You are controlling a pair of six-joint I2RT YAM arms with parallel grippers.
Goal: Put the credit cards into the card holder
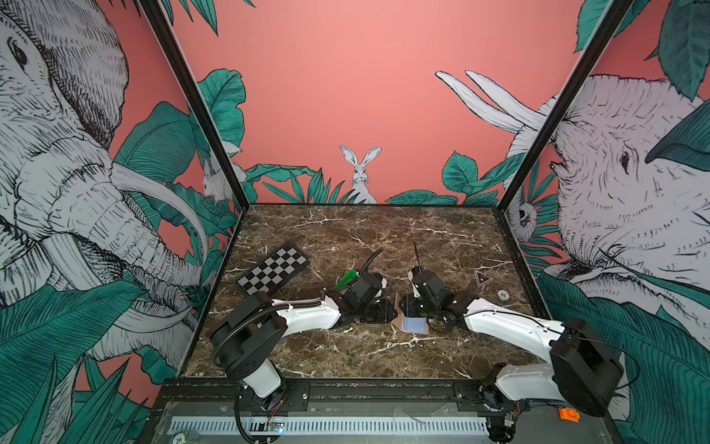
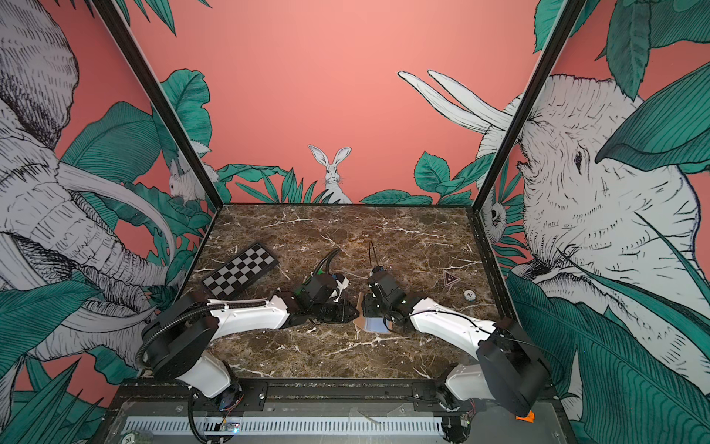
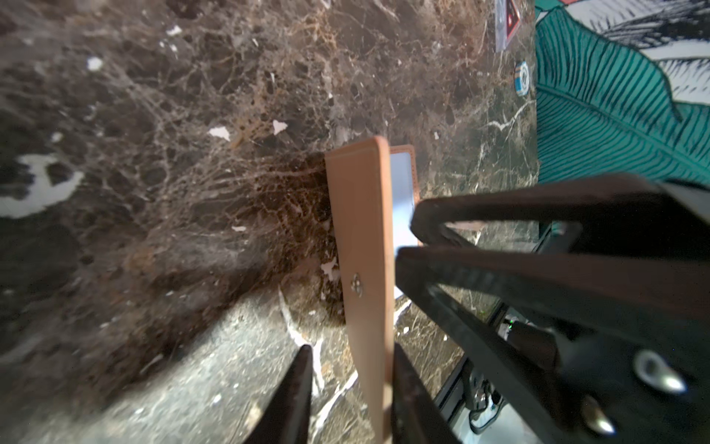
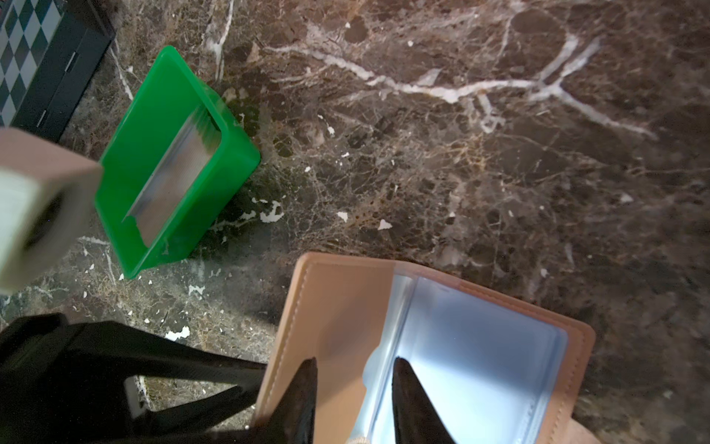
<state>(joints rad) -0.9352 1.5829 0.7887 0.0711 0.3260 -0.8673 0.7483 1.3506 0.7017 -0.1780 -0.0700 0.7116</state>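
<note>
Marble tabletop (image 1: 345, 238) in both top views had the card holder (image 1: 413, 325) lying open between both arms, presumably spread for loading. Left wrist view: left gripper (image 3: 349, 369) straddled the upright cover, jaws apart, not clamping. Right wrist view: right gripper (image 4: 355, 378) parted over the sleeves; can't tell if it pinched anything. Credit cards visible in the green box.

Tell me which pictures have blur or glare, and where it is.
Right wrist view: the pale blue sleeves of the card holder glare almost white, and a tan shape at the frame edge is smeared by blur. Left wrist view: the dark fingers nearest the lens are soft. Both top views: sharp at the marble table, walls bent by the wide lens.
</note>
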